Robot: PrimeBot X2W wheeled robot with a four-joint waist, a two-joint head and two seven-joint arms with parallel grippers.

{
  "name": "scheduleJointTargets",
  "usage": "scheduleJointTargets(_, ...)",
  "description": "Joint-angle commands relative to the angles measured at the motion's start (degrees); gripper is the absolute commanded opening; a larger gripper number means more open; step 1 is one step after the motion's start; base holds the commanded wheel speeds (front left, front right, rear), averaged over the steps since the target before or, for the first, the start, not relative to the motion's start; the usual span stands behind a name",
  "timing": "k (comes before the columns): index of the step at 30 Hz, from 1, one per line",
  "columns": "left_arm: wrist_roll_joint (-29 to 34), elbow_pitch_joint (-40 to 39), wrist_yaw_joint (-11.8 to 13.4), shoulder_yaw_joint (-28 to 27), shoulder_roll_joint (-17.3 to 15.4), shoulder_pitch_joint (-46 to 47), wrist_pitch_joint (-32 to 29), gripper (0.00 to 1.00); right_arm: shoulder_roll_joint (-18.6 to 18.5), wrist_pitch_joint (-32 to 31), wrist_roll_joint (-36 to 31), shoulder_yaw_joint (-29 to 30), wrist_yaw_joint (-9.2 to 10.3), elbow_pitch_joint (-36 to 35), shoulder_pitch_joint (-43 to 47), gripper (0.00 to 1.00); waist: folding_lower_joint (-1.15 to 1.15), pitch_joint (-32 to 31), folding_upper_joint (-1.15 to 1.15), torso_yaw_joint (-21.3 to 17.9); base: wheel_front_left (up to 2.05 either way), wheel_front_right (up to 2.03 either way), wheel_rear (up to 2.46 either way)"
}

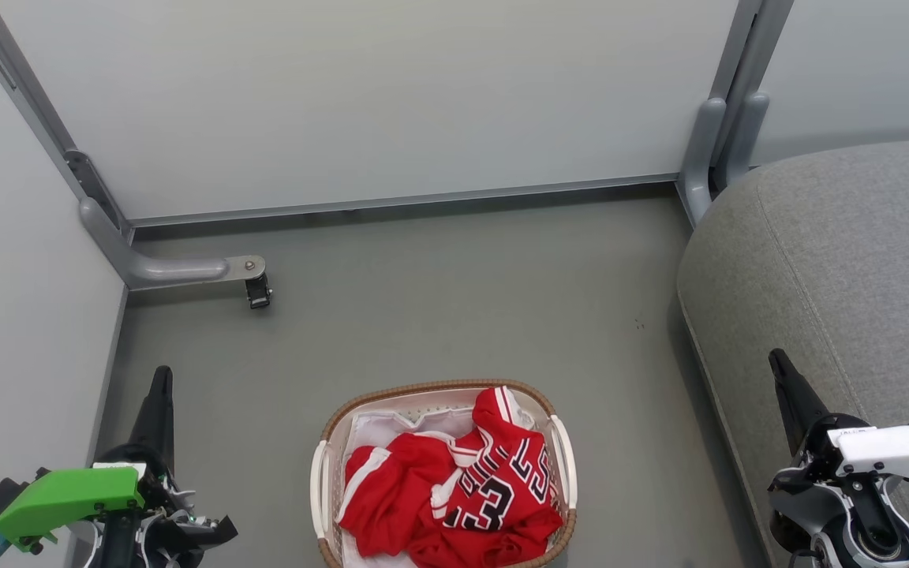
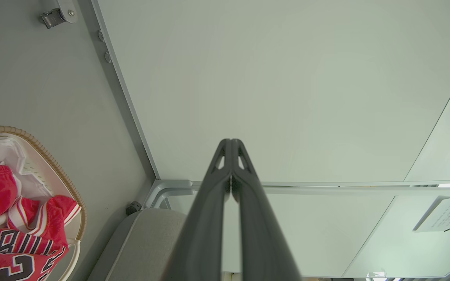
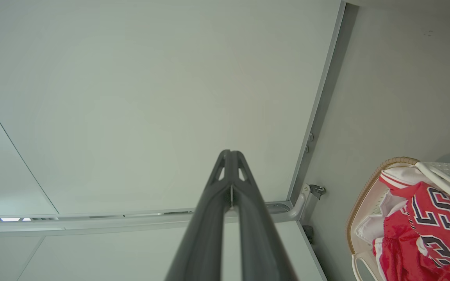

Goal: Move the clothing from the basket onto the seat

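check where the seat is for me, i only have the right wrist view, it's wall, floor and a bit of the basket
Observer: The grey seat stands to the robot's right of the basket, with a strip of floor between them.
Operator: left gripper holding anything
Observer: No. The left gripper is shut on nothing, pointing at the wall panel.
Operator: what's in the basket on the far side from me
Observer: The red shorts with a white stripe, on the robot's left of the jersey, over a white liner.
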State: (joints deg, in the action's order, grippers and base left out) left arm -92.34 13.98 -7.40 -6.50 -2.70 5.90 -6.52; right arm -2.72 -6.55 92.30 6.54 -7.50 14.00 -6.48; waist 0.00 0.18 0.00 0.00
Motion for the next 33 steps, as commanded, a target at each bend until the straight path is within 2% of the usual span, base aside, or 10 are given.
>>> scheduleJointTargets(1,-0.15,-0.06,-0.19,-0.09,-0.38,0.68,-0.18,0.0,-0.35,-0.11,0.22,0.08,0.02,-0.15,0.71,0.0,0.0,0.0,0.0,0.0,0.0,0.0,0.0)
scheduleJointTargets(10,-0.15,-0.06,-0.19,-0.09,-0.38,0.68,-0.18,0.0,-0.35,-0.11,0.22,0.08,0.02,-0.15,0.71,0.0,0.0,0.0,0.0,0.0,0.0,0.0,0.0)
scheduleJointTargets(11,0.0,0.0,0.0,0.0,0.0,0.0,0.0,1.0,0.0,0.0,0.0,0.0,0.0,0.0,0.0,1.0,0.0,0.0,0.0,0.0,0.0,0.0,0.0)
scheduleJointTargets(19,2.46,1.65,0.03,0.59,-0.63,-0.2,1.6,1.0,-0.26,1.56,-2.17,-1.51,0.02,1.05,-0.44,1.0,0.0,0.1,0.0,0.02,0.0,0.0,0.0)
scheduleJointTargets(33,19.91,1.55,-0.01,1.29,-2.1,0.34,5.39,1.0,-1.19,5.39,-16.85,-3.73,0.02,1.94,-2.37,1.0,0.0,0.38,0.0,0.03,0.0,0.0,0.0)
